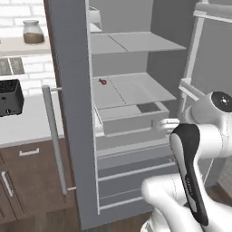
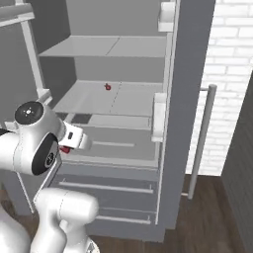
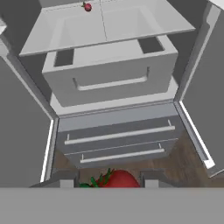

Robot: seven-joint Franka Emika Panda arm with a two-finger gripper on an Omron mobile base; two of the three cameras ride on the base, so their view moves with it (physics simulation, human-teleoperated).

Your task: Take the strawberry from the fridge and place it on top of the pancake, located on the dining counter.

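- The tall matte grey fridge (image 1: 72, 113) stands with both doors swung open, its pale grey shelves and inner bin exposed and its two pull-out drawers shut below.
- In the hand view a red strawberry with green leaves (image 3: 114, 179) sits at the bottom of the picture, right between the two light grey finger tips of the jaws (image 3: 111, 180); the finger tips flank it on either side.
- The jaws are pinching that strawberry, set only partly apart, with the fruit filling the gap between them.
- In the right base view a speck of red shows at the tip of the hand (image 2: 64, 149), just in front of the fridge's inner bin, which fits the held fruit.
- The white arm with dark joints (image 1: 195, 149) reaches from the near side toward the open fridge, the hand stopping in front of the bin, outside the shelves.
- A second small red fruit (image 1: 103, 81) lies on the middle shelf, toward its far left part, well apart from the jaws; it also shows far up in the hand view and on the same shelf in the right base view.
- The long thin silver handle (image 1: 54, 140) of the left door stands upright, near the camera in the left base view.
- Left of the fridge a white counter (image 1: 27, 124) carries a black toaster (image 1: 10, 97), with dark brown wood cabinets beneath.
- Above it a glass jar with brown contents (image 1: 33, 31) rests on a wall shelf against white brick.
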